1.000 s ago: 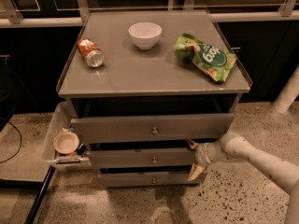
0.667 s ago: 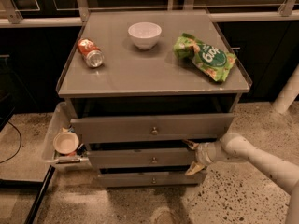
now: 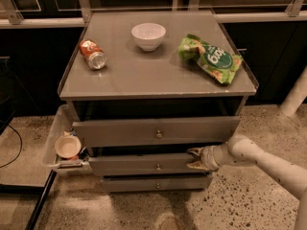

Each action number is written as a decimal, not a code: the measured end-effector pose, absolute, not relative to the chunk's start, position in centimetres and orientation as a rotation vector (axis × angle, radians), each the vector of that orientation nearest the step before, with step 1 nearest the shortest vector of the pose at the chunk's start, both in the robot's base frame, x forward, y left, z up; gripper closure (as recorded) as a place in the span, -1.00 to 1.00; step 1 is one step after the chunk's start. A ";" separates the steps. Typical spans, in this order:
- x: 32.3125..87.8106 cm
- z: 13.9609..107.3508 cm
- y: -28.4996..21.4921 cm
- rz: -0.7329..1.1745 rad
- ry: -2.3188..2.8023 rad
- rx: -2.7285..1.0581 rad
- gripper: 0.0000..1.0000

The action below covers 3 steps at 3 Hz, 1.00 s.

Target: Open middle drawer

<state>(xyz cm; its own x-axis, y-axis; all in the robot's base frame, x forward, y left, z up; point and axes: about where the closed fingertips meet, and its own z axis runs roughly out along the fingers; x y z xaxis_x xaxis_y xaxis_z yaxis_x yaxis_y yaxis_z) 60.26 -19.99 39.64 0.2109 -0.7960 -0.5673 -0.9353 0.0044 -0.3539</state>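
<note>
I am holding my gripper at the right end of the middle drawer, fingers partly closed. Next, I am judging, comes hooking its edge and pulling outward.

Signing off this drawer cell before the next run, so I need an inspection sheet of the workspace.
Surface: flat grey cabinet top, carrying three items.
Job's things: grey middle drawer with small round metal knob, its front a little forward of the grey bottom drawer front.
Clutter: orange soda can on its side; white bowl upright; green snack bag; small white cup in the clear side tray.
Grippers: pincer at the middle drawer's right end, away from the knob.
Cables: dark cable on the floor, left.
Surroundings: speckled floor; white post, right.
</note>
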 end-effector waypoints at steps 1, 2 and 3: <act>60.3 40.0 -20.0 0.263 1.611 -1.814 0.75; 60.3 40.0 -20.0 0.263 1.611 -1.814 0.73; 60.3 40.0 -20.0 0.263 1.611 -1.814 0.26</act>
